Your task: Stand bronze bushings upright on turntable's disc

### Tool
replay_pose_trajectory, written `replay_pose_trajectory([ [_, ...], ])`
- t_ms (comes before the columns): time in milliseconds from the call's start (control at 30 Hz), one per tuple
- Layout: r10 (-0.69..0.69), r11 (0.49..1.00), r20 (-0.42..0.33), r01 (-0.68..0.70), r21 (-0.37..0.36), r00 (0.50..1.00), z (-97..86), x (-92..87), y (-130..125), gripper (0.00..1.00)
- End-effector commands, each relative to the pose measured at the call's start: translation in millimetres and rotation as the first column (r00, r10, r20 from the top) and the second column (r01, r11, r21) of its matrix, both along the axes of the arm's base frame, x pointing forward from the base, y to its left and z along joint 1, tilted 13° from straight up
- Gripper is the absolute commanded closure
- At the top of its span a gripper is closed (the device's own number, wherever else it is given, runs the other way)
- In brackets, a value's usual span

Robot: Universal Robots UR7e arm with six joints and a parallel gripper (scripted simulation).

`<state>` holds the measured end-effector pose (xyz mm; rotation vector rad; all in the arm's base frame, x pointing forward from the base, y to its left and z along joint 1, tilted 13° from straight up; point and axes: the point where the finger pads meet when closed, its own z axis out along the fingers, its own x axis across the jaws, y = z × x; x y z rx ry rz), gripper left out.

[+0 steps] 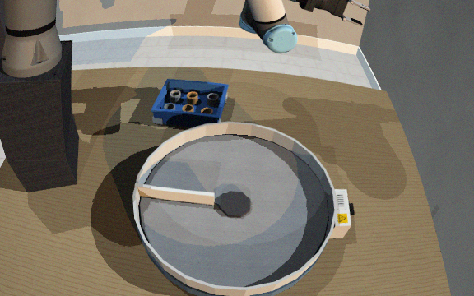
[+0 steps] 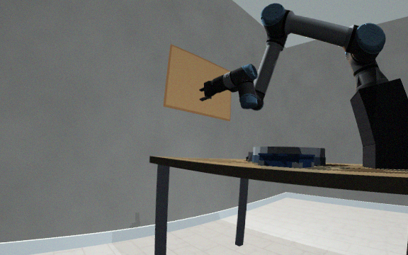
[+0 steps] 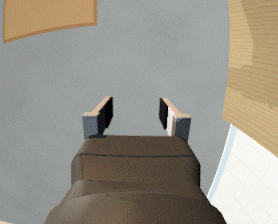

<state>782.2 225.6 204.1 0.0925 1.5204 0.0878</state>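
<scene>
A blue crate [image 1: 190, 104] stands on the table behind the turntable. It holds three bronze bushings [image 1: 192, 97] [image 1: 188, 108] [image 1: 206, 110] and three steel bushings [image 1: 174, 95] [image 1: 213, 99] [image 1: 169, 106], all upright. The turntable's grey disc [image 1: 237, 214] has a dark hub [image 1: 233, 203] in the middle, a tan rim and a tan bar from rim to hub. My gripper [image 2: 202, 94] is open and empty, high in the air and pointing sideways, far from the crate. It also shows in the wrist view [image 3: 137, 117] facing a grey wall.
The arm's dark pedestal [image 1: 33, 119] stands at the table's left. A white control box [image 1: 341, 212] sits on the turntable's right side. An orange panel [image 2: 197, 83] hangs on the wall behind the gripper. The crate and turntable show edge-on in the exterior view [image 2: 287, 156].
</scene>
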Motion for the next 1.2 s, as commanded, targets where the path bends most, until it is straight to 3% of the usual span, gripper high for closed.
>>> replay_pose_trajectory([
  [0,0.0,1.0,0.002,0.0,0.0,1.0,1.2,-0.1,0.0,0.0],
  [733,-0.004,1.0,-0.009,0.004,0.004,1.0,-0.5,0.9,-5.2,0.0],
  [900,-0.022,1.0,-0.059,0.023,0.022,0.998,-8.6,4.0,-28.1,0.0],
  [1033,-0.05,0.997,-0.137,0.057,0.051,0.989,-22.2,5.6,-63.9,0.0],
  [1100,-0.05,0.997,-0.137,0.057,0.051,0.989,-22.2,5.6,-63.9,0.0],
  [1167,-0.068,0.994,-0.188,0.083,0.072,0.98,-31.8,4.3,-87.6,0.0],
])
